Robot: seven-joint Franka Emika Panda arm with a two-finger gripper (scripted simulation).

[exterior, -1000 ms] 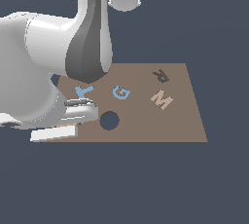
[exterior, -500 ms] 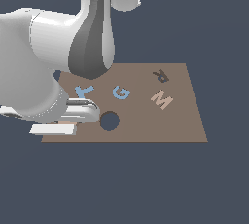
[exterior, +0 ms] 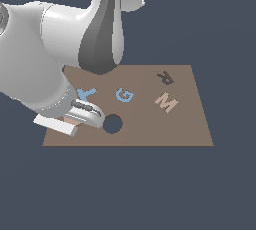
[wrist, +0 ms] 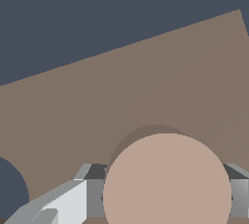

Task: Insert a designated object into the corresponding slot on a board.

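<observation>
A: Looking at the exterior view first, what do you see?

B: The brown board (exterior: 150, 124) lies flat, bearing a blue T (exterior: 86, 94), a blue G (exterior: 124, 95), a pinkish-tan M (exterior: 166, 102) and a dark R (exterior: 166, 77). The round slot (exterior: 113, 124) sits near the board's front edge, below the G. The white arm bends low over the board's corner on the exterior view's left, and the claw (exterior: 75, 120) is just beside the slot, on its left in that view.

A: And the disc?

B: Mostly hidden there; only a tan sliver shows under the claw.

A: Wrist view?

B: The pale pinkish-tan disc (wrist: 167, 179) fills the foreground, with a grey finger (wrist: 95, 194) touching each side, so the claw is clenched around it. The disc casts a shadow on the board (wrist: 97, 101). Part of the slot (wrist: 10, 189) shows at the picture's edge, apart from the disc.
</observation>
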